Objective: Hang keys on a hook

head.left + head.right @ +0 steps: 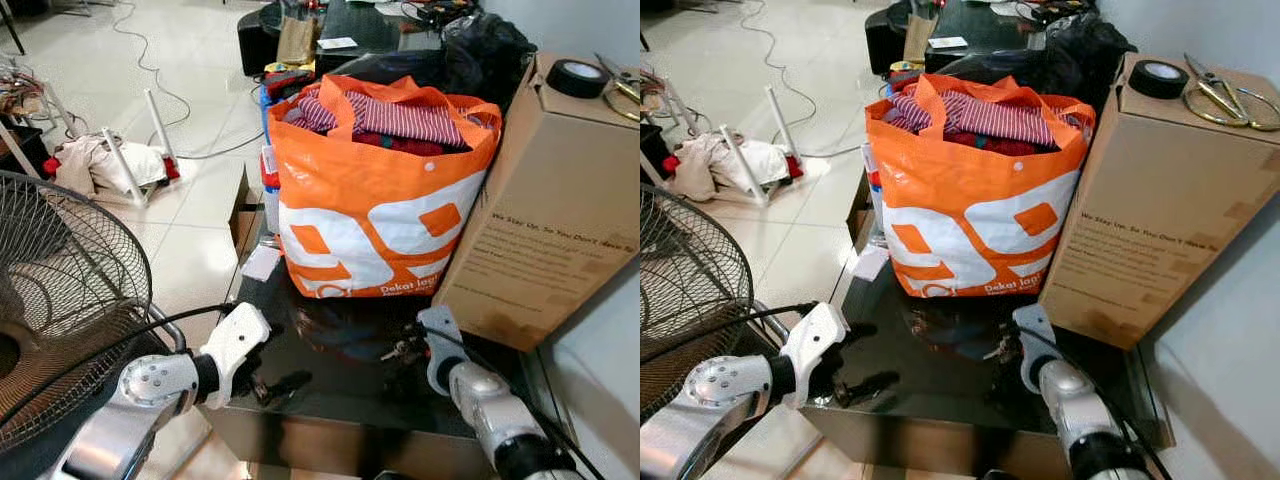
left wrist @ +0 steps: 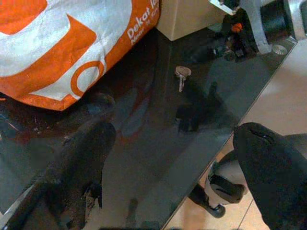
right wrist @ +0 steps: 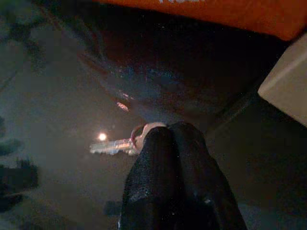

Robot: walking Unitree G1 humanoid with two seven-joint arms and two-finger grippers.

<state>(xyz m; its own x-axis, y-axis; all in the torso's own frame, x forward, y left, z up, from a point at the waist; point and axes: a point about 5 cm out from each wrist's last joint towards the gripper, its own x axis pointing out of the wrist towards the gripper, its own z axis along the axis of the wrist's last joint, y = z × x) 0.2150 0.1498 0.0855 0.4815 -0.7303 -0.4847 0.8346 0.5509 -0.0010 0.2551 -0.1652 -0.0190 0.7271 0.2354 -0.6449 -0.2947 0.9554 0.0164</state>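
Keys [image 3: 125, 144] lie on the dark glass table [image 1: 350, 395] near its front edge, the right gripper [image 3: 172, 139] shut near them; left gripper [image 2: 172, 153] spread wide.

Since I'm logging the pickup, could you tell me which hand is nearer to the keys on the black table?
Right. The right hand is shut near the keys on the table. The left hand hovers open, apart, over the table's opposite edge.

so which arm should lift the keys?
Right. The right gripper is shut near the keys, on the dark table in front of the orange bag. The left gripper hovers open at the table's near edge, away from them.
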